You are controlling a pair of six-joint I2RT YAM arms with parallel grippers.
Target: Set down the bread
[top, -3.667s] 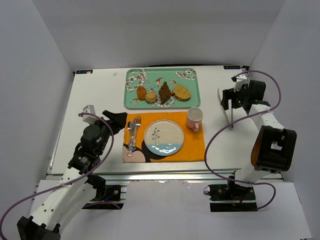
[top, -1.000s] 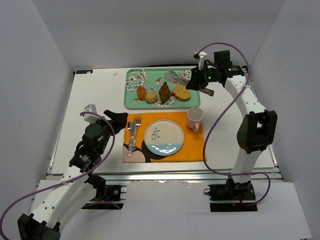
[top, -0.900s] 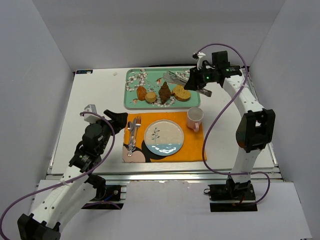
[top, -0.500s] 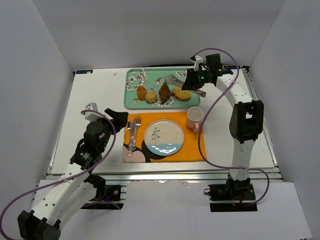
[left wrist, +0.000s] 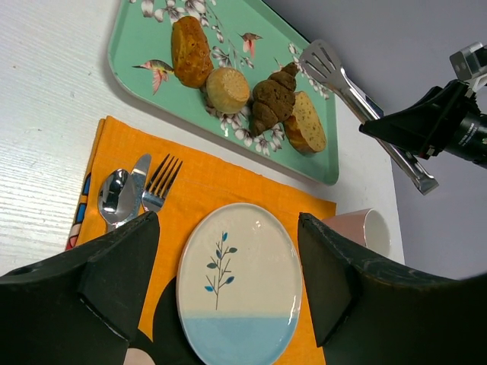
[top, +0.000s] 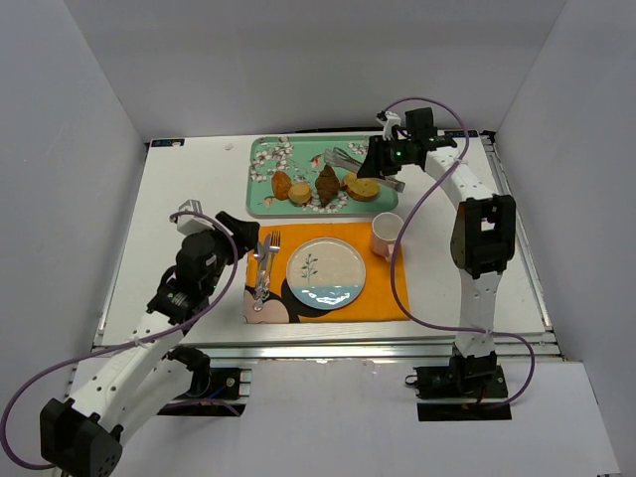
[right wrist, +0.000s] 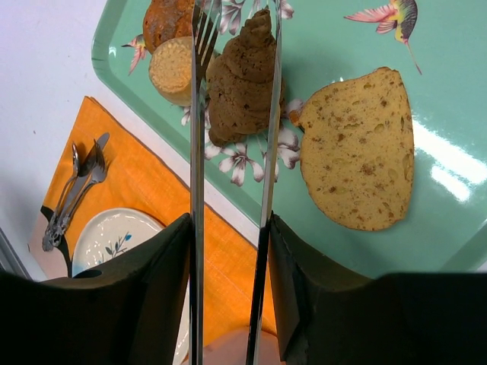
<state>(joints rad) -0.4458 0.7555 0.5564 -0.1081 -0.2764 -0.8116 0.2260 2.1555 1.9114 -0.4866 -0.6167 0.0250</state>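
Before the bread is lifted by tool, my right claw (top: pixel 382 162) pinches the tongs (right wrist: pixel 196 190), 2 blades parted over the croissant (right wrist: pixel 240 76). The bread slice (right wrist: pixel 358 160) lies on the tray (right wrist: pixel 456 91). My left claw (left wrist: pixel 224 228) gapes empty, held aside.

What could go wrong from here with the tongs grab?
1. The tongs in the right claw line up with the croissant, which is packed against the roll and bread slice; closing may catch or shove a neighbour.
2. The pink cup stands beside the plate, just off the tray; a low carry could clip it.
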